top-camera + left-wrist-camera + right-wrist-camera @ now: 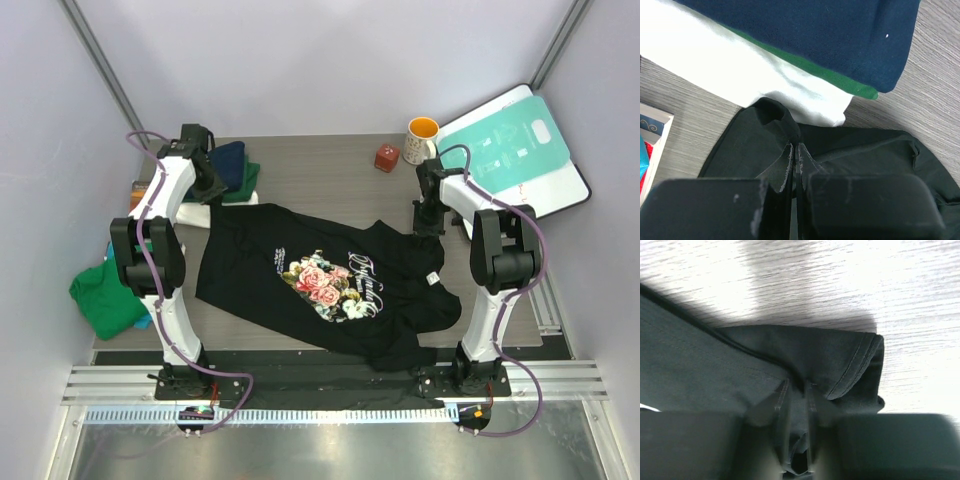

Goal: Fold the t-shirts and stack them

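Black t-shirt: soft, light, floppy; prob sags btwn grips, so hold far corners. L gripper pinched on its edge; R gripper narrow, hem fold btwn jaws.

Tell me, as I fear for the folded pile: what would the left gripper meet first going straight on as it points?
Probably the white folded cloth under the green shirt and navy shirt, just beyond the black t-shirt edge that the left gripper pinches; depth is unclear.
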You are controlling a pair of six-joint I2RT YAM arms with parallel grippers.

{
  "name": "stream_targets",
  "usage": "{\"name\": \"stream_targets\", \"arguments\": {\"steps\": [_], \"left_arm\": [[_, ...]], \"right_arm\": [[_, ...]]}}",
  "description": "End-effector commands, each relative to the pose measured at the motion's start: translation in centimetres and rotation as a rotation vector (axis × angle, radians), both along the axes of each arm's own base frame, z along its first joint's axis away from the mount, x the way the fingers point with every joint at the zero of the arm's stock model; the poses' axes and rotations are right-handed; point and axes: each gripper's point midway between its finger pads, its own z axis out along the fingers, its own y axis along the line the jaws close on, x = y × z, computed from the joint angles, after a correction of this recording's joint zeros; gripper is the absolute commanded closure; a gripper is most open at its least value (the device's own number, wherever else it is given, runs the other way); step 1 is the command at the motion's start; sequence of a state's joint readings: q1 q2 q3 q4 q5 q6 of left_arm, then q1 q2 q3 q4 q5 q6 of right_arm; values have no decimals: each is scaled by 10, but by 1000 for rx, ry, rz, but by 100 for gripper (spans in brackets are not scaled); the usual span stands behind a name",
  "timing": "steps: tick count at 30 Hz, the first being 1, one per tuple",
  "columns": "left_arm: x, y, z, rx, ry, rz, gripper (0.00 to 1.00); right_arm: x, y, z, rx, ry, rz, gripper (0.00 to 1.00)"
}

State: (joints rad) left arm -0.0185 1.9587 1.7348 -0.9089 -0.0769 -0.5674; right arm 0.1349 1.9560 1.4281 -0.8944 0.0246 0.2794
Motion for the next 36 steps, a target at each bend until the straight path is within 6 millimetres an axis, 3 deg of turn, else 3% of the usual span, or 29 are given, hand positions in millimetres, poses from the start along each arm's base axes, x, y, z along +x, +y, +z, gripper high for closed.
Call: {"name": "stream_targets", "arguments": {"steps": [1, 2, 11, 17, 20, 23, 26, 29, 32, 34, 35, 36], "left_arm": [[4, -1, 15, 2, -52, -15, 100], [5, -1, 15, 0, -52, -14, 100], [5, -2, 14, -3, -50, -14, 100], [10, -4, 24, -15, -77, -10, 100], [13, -7, 36, -36, -107, 0, 100], [18, -16, 60, -98, -152, 25, 100], [23, -29, 98, -135, -255, 37, 100], [22, -40, 144, -154, -360, 37, 100], [18, -40, 180, -169, -455, 53, 100], [19, -38, 195, -168, -504, 65, 100], [19, -37, 203, -167, -524, 65, 100], [17, -35, 208, -156, -533, 61, 100]], "right_arm": [[-3, 5, -4, 39, 23, 16, 87], [-3, 5, -4, 43, 22, 15, 99], [12, 6, 27, 49, -91, -3, 99], [41, 10, 82, 77, -262, -22, 99], [62, 14, 124, 97, -382, -25, 99], [72, 22, 156, 152, -460, -7, 99], [85, 25, 203, 195, -573, -2, 99], [97, 27, 269, 225, -733, 9, 99], [105, 24, 308, 230, -832, 16, 99], [113, 21, 318, 240, -859, 9, 99], [117, 21, 337, 252, -908, 10, 99], [126, 20, 337, 261, -910, 7, 99]]}}
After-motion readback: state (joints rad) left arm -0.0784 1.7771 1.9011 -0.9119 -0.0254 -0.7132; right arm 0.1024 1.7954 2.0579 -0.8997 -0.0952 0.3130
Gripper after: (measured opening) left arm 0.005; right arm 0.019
